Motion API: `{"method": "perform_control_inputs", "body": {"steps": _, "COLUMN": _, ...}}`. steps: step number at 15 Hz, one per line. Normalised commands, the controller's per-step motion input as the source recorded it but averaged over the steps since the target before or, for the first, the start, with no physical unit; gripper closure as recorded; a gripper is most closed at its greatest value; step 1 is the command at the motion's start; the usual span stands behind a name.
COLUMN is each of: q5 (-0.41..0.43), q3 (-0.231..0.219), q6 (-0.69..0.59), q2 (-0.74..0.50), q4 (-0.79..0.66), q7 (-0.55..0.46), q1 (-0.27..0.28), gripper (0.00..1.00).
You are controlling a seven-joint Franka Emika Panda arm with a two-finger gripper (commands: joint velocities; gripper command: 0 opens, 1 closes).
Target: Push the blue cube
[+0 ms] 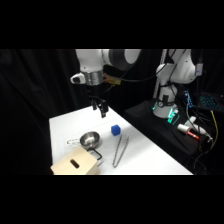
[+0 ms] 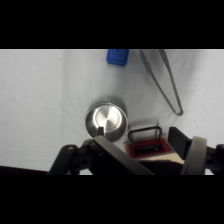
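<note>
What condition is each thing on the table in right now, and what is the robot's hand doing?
Hand: raised above the table, touching nothing; its fingers are open.
Blue cube: resting on the table, apart from everything else.
Metal bowl: upright, looks empty.
Tongs: lying flat, beside the bowl.
Wooden box: at the table's near edge, dark slot on top.
</note>
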Motion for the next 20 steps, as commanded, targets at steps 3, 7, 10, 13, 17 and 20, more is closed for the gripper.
{"method": "perform_control_inputs", "body": {"steps": 3, "q5": 0.021, "q3": -0.002, "q6": 0.09, "q2": -0.03, "q4": -0.04, "q7": 0.04, "q1": -0.027, "gripper": 0.00}}
{"method": "perform_control_inputs", "body": {"steps": 7, "q5": -0.009, "q3": -0.057, "q6": 0.21, "q2": -0.14, "q4": -0.21, "q7": 0.04, "q1": -0.076, "gripper": 0.00}}
{"method": "perform_control_inputs", "body": {"steps": 10, "q5": 0.056, "q3": -0.077, "q6": 0.21, "q2": -0.26, "q4": -0.37, "q7": -0.04, "q1": -0.115, "gripper": 0.00}}
{"method": "perform_control_inputs", "body": {"steps": 13, "q5": 0.123, "q3": -0.056, "q6": 0.20, "q2": -0.32, "q4": -0.45, "q7": -0.06, "q1": -0.093, "gripper": 0.26}}
{"method": "perform_control_inputs", "body": {"steps": 17, "q5": 0.127, "q3": -0.025, "q6": 0.22, "q2": -0.32, "q4": -0.45, "q7": -0.04, "q1": -0.039, "gripper": 0.60}}
{"method": "perform_control_inputs", "body": {"steps": 20, "q5": 0.204, "q3": 0.009, "q6": 0.26, "q2": -0.29, "q4": -0.37, "q7": -0.11, "q1": -0.004, "gripper": 0.84}}
